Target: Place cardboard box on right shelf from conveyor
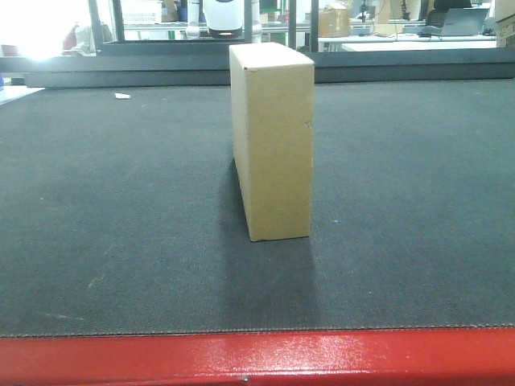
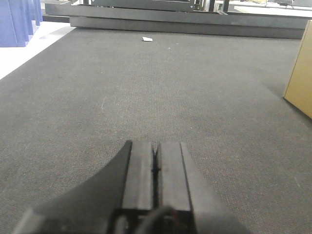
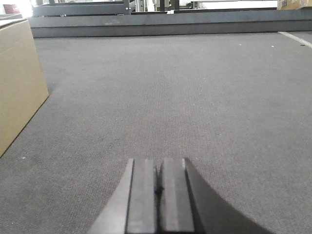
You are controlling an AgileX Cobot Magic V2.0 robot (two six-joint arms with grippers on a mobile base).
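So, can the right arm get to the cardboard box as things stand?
Probably yes: the cardboard box stands upright on the conveyor, left of the right arm, with only bare belt between. Its jaws are shut, though.

Light floods in from the far upper left of my front view, blown out to white. The cardboard box (image 1: 272, 141) throws a soft shadow toward the camera across the conveyor (image 1: 121, 201), whose red edge (image 1: 257, 358) glares. My wrist views are evenly lit and grainy; my left end effector (image 2: 156, 165) and right end effector (image 3: 157, 185) look dark and slightly blurred.
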